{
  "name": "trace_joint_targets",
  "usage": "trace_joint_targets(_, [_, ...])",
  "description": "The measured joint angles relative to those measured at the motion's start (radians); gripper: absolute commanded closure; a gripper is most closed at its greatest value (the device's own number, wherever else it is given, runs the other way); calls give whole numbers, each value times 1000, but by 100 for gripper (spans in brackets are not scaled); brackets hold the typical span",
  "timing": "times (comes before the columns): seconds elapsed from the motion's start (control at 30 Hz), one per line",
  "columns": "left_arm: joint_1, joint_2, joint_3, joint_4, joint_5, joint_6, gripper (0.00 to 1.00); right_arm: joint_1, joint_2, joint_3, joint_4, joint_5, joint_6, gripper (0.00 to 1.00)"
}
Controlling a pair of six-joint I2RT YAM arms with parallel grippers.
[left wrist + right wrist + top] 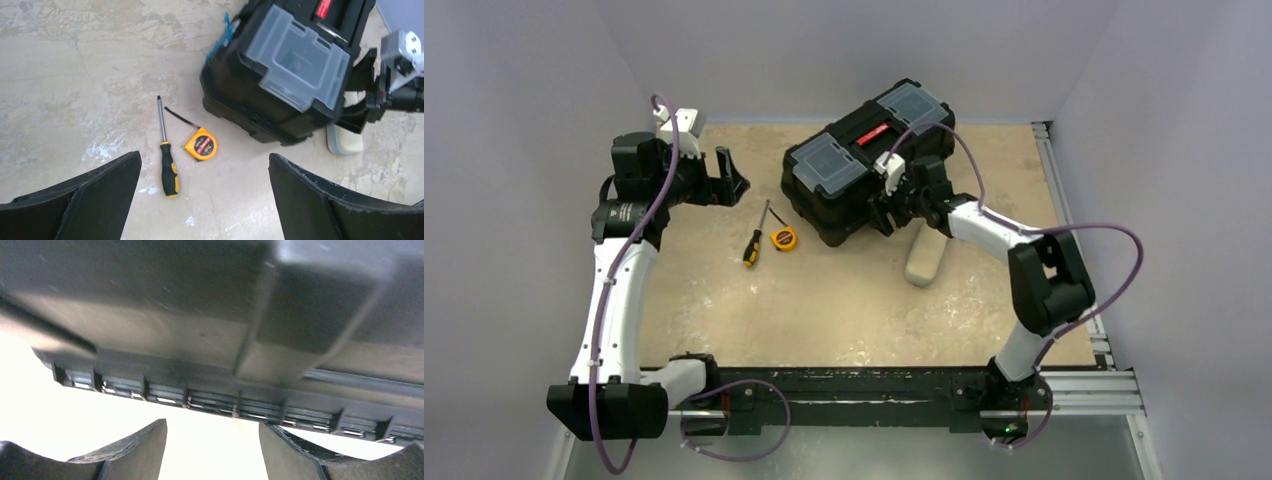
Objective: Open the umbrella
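The left wrist view shows print, unreadable, on the round yellow tape measure (200, 144); the left gripper (730, 176) gapes wide, the right gripper (212, 424) stands parted and empty near the cream-sleeved folded umbrella (926, 258).

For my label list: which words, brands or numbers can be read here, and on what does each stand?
Nothing is readable.
The tape measure: dark print on its face, too blurred.
The toolbox, red latch: pale marks, too blurred.
The left arm: white print, too small.

Black toolbox (834, 205), red latch (871, 133), cream umbrella (924, 262)
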Motion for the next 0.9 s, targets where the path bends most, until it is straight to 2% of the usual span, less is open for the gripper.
trace_joint_targets(0.23, [39,-23,-9,-37,-32,44,0,26,280,279,134,51,144,25])
trace_joint_targets(0.43, [58,-7,-5,-96,-15,72,0,45,415,422,164,51,206,17])
trace_joint_targets(0.8, [59,71,2,-154,22,123,0,79,521,592,181,-10,228,3])
trace_joint_targets(0.9, [59,77,2,-152,44,144,0,71,501,631,110,-66,179,3])
